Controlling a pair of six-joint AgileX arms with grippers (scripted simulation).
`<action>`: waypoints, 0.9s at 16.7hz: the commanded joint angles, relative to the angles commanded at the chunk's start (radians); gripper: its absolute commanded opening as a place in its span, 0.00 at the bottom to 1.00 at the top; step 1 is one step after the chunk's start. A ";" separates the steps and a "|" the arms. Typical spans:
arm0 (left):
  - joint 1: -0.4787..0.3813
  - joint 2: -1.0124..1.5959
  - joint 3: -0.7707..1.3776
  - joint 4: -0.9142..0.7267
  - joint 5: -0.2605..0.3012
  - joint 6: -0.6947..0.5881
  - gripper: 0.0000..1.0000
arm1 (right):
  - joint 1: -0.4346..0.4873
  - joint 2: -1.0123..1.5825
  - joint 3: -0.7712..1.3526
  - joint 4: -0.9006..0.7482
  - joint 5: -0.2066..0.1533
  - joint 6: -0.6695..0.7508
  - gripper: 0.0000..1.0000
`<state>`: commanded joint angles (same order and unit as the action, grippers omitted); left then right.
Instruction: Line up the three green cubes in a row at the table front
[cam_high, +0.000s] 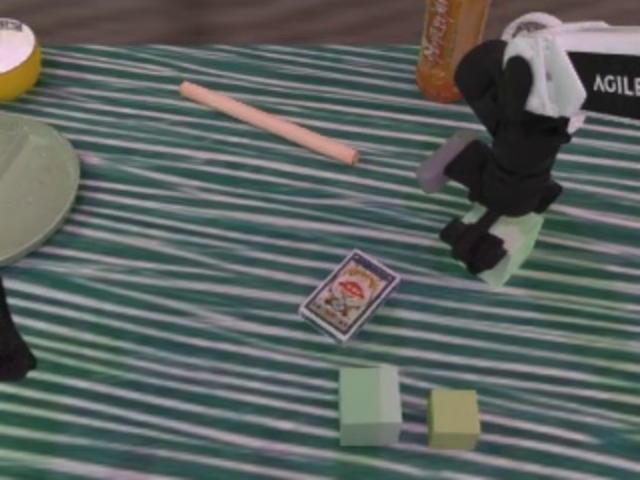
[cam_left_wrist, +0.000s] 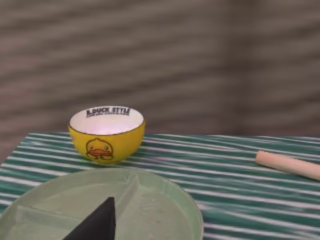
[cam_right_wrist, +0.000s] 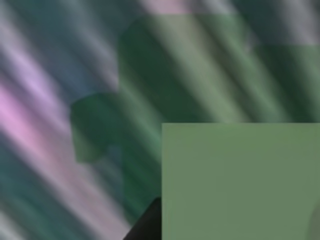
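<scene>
A worktop (cam_high: 180, 300) covered in dark green cloth with wavy white stripes, seen from above. The right gripper (cam_high: 478, 240) is near the worktop's right edge, about midway between back and front, with the large mint cube (cam_high: 515, 245) directly under it and partly hidden by the black fingers. The fingers appear closed against the cube, though the top view does not show the contact clearly. Whether the cube rests on the cloth or is raised cannot be told.

The right wrist view adds what the top view hides: the cube's flat pale green face (cam_right_wrist: 240, 180) fills the area beside a dark finger, with blurred striped cloth and the gripper's shadow behind it.

Two cubes stand near the front edge, right of centre: the medium mint cube (cam_high: 369, 404) and, just beside it towards the right edge but not touching, the small olive cube (cam_high: 453, 418). A card box (cam_high: 350, 295) lies just behind them, towards the centre. A wooden rod (cam_high: 268, 122) lies slantwise near the back, and an orange bottle (cam_high: 452, 45) stands at the back edge.

The left gripper (cam_high: 12, 350) is parked at the left edge; its fingers cannot be made out. The left wrist view alone shows the duck picture on the yellow bowl (cam_left_wrist: 106, 134) at the back left corner, standing behind the pale green plate (cam_left_wrist: 165, 210).
</scene>
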<state>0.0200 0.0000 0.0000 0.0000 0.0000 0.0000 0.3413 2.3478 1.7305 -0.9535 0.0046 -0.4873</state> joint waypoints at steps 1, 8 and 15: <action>0.000 0.000 0.000 0.000 0.000 0.000 1.00 | 0.000 0.000 0.000 0.000 0.000 0.000 0.00; 0.000 0.000 0.000 0.000 0.000 0.000 1.00 | 0.001 -0.034 0.059 -0.081 -0.003 0.003 0.00; 0.000 0.000 0.000 0.000 0.000 0.000 1.00 | 0.006 -0.086 0.160 -0.239 -0.004 0.001 0.00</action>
<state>0.0200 0.0000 0.0000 0.0000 0.0000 0.0000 0.3478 2.2621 1.8904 -1.1923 0.0008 -0.4859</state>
